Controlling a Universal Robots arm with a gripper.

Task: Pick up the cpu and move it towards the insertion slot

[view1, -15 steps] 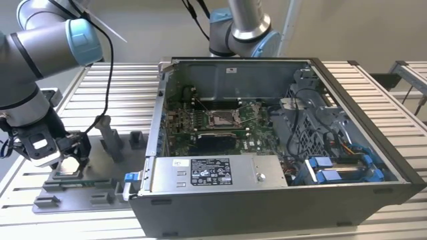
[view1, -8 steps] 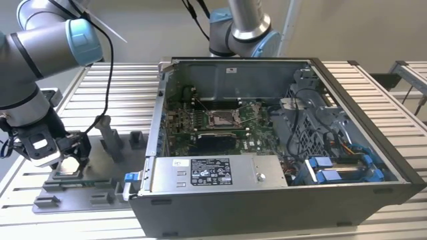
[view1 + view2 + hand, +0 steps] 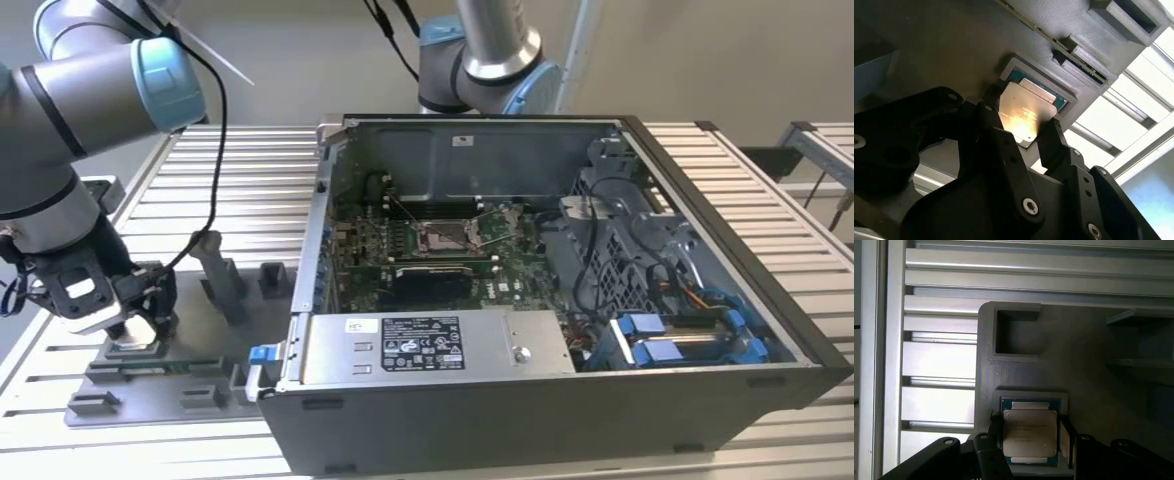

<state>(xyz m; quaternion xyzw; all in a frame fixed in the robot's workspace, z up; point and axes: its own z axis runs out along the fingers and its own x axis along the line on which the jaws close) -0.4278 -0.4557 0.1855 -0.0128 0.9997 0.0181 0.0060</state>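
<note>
The cpu [image 3: 1030, 432] is a pale silver square chip on a green base, lying in a square pocket of the grey tray [image 3: 1019, 375]. My gripper [image 3: 1030, 442] is down over it, one black finger [image 3: 995, 427] against each of two opposite edges, shut on the chip. In the second wrist view the cpu [image 3: 1026, 112] shines between the same fingers of my gripper [image 3: 1021, 120]. In the exterior view my gripper [image 3: 131, 325] is low over the tray [image 3: 200, 340] at the exterior view's left. The insertion slot [image 3: 447, 235] sits inside the open computer case, on the green board.
The open computer case [image 3: 534, 400] stands at the exterior view's right of the tray, its near wall higher than the tray. Grey upright posts [image 3: 220, 280] rise from the tray between my gripper and the case. A second robot arm [image 3: 487, 55] stands behind the case. An empty square pocket [image 3: 1014, 335] lies beyond the cpu.
</note>
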